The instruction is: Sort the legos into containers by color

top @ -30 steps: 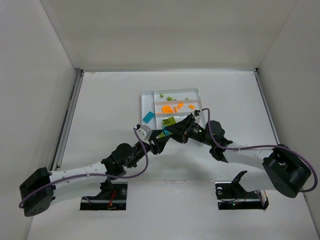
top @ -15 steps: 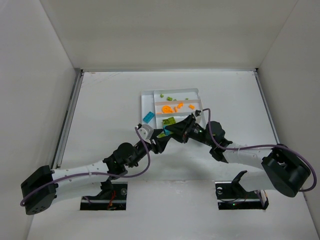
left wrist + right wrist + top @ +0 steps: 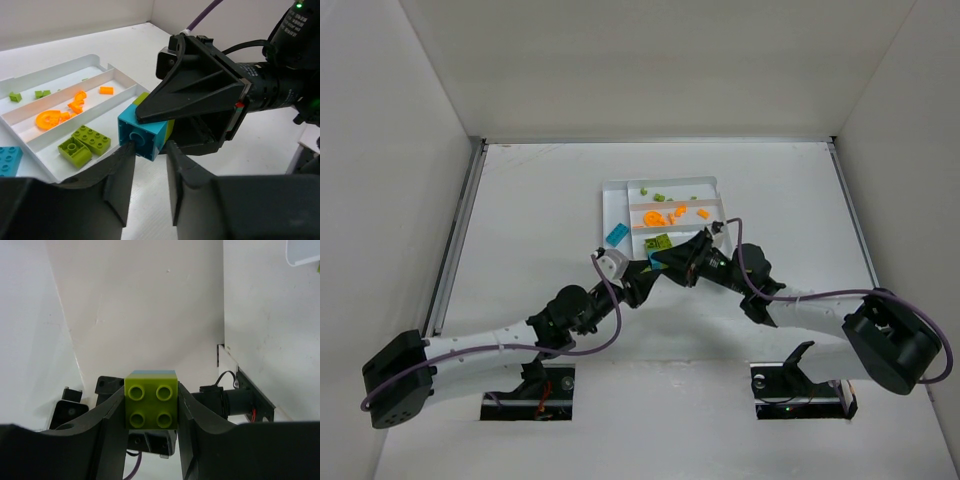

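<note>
**A:** Where is the piece, and who has it?

**B:** The right gripper [image 3: 151, 390] is clamped on the lime green brick [image 3: 151, 405], which has a teal brick [image 3: 142, 136] stuck to its far side. The pair hangs off the table, just beside the tray [image 3: 612, 205] at its 6 o'clock edge. The left gripper [image 3: 149, 155] has its jaws either side of the teal brick's near corner. Whether they actually pinch it cannot be told.

**A:** Which way does the stack lie?

**B:** From overhead its long axis runs roughly 9 to 3 o'clock, though it is tiny there. The lime studs face back toward the right wrist at 3. The teal brick's hollow underside faces the left gripper at 9.

**A:** What could go wrong?

**B:** Probably a shallow bite. The left fingertips reach only the teal brick's near end, so a pull could slip off. If the two bricks hold tight, the pull could instead twist the stack out of the right jaws and drop it on the table. The fingers of both arms are crowded together, so a small misalignment could knock them against each other.
</note>
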